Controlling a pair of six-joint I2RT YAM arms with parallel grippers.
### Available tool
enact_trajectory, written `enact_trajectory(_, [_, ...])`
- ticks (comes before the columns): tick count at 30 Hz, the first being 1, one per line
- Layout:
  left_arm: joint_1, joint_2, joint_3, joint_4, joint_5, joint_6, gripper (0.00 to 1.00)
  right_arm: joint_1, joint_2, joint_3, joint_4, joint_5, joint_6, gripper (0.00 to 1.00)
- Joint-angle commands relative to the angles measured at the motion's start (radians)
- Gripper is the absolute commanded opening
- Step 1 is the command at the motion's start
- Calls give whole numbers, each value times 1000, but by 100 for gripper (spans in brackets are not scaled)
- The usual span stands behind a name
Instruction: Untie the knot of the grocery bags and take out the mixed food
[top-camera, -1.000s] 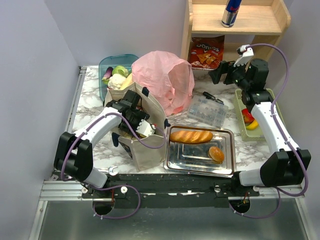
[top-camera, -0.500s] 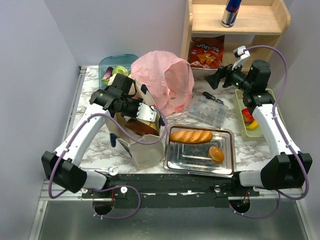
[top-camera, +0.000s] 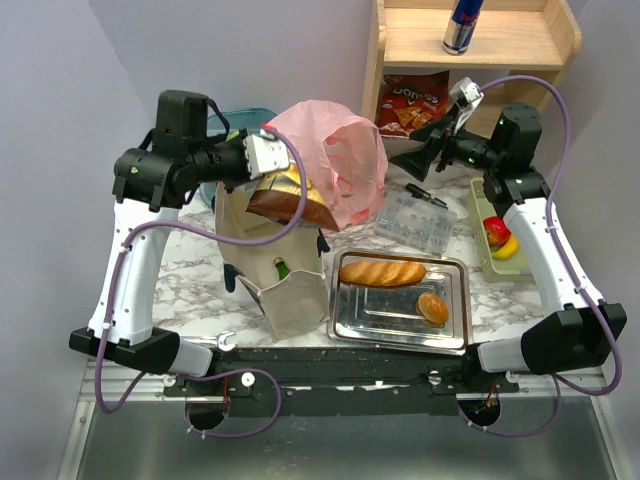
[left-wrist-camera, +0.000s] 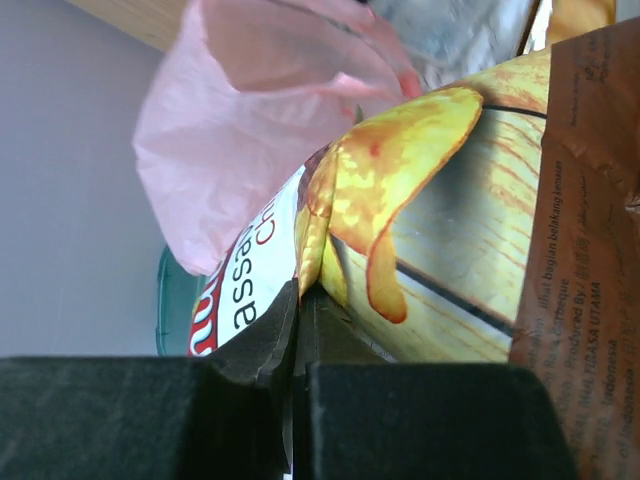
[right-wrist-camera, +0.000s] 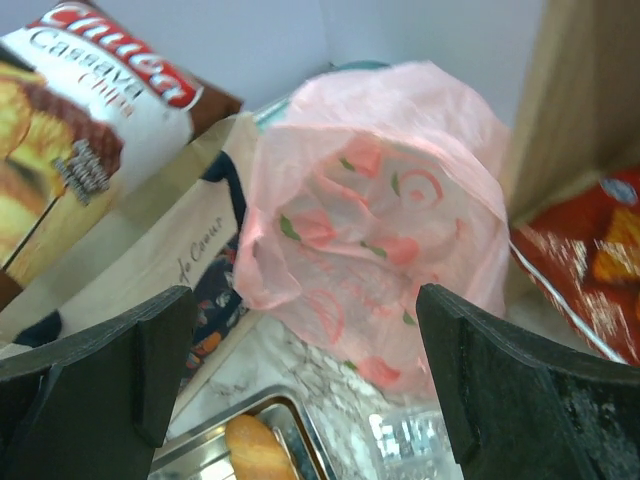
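Risk review, near to far.

Metal tray (top-camera: 400, 338) at desk's near edge carries baguette (top-camera: 382, 272) and bun (top-camera: 432, 308). Neither is task food. A dropped item could land here.

Canvas tote (top-camera: 295, 305) stands just left of the tray, mouth slack. Green bottle (top-camera: 283, 268) shows inside it, yet to come out. The soft walls give it no support, so it may tip if the tote is nudged.

Left end effector (left-wrist-camera: 298, 365) is pressed together on the side edge of the cassava chip bag (left-wrist-camera: 430, 250), which hangs above the tote, clear of its rim.
- Grip is on thin foil only, w/ most of the bag beyond the jaws. A fast swing or jerk could slip it out, dropping it into the tote or onto the bread.
- Purple cable (top-camera: 215, 232) loops low over the tote and may snag a strap.
- Chip bag sits close against the pink plastic bag (top-camera: 335, 165). Dragging across could pull the film.

Pink bag sits behind the tote. Knot not discernible in any view, so its status is unconfirmed.

Right end effector (right-wrist-camera: 305, 370) is spread wide, empty and facing the pink bag, apart from it. Approaching w/o locating the handles risks grabbing loose film and tearing it.

Clear compartment box (top-camera: 415, 222) lies below that arm and could be knocked.
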Motion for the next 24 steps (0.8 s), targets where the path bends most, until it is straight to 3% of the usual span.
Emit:
enact_trajectory(1, [19, 75, 199, 58, 121, -291, 0, 89, -11, 117, -79, -51, -153, 100])
enact_trajectory(6, [19, 171, 369, 74, 113, -508, 0, 228, 24, 298, -289, -31, -416, 100])
enact_trajectory(13, [21, 208, 389, 133, 141, -709, 0, 465, 0, 337, -438, 135, -781, 100])
enact_trajectory(17, [22, 199, 374, 167, 204, -783, 0, 569, -34, 260, -374, 281, -922, 100])
enact_trajectory(24, [19, 162, 314, 205, 320, -862, 0, 677, -49, 167, -175, 462, -949, 100])
